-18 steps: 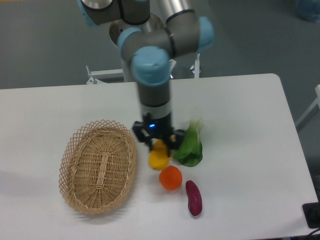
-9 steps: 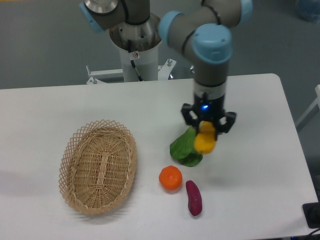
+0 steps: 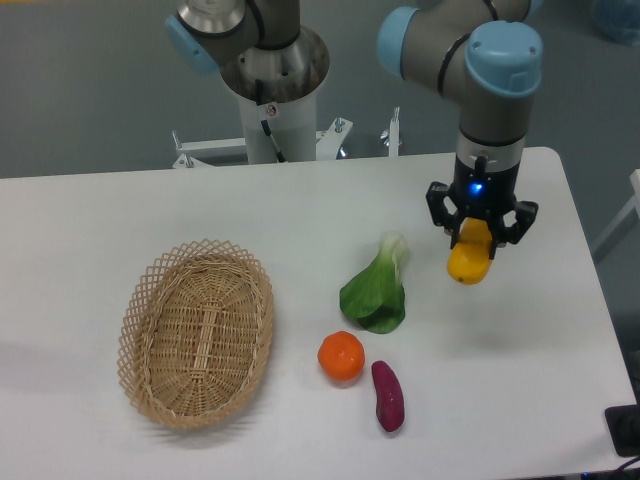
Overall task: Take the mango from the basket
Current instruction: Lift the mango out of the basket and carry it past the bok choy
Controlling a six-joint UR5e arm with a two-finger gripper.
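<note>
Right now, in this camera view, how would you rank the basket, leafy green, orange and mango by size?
1. Basket, by far the largest.
2. Leafy green.
3. Orange and mango look about alike; the gripper hides part of the mango, which is held nearer the camera, so I won't rank them.

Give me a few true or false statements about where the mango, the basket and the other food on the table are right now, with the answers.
1. The gripper is shut on the mango. True.
2. The basket holds the orange. False: nothing lies in the basket; the orange sits on the table to its right.
3. The purple sweet potato lies just right of the orange. True.
4. The mango rests on the leafy green. False: it hangs in the gripper, right of the leafy green and apart from it.
5. The basket is on the left part of the table. True.
</note>
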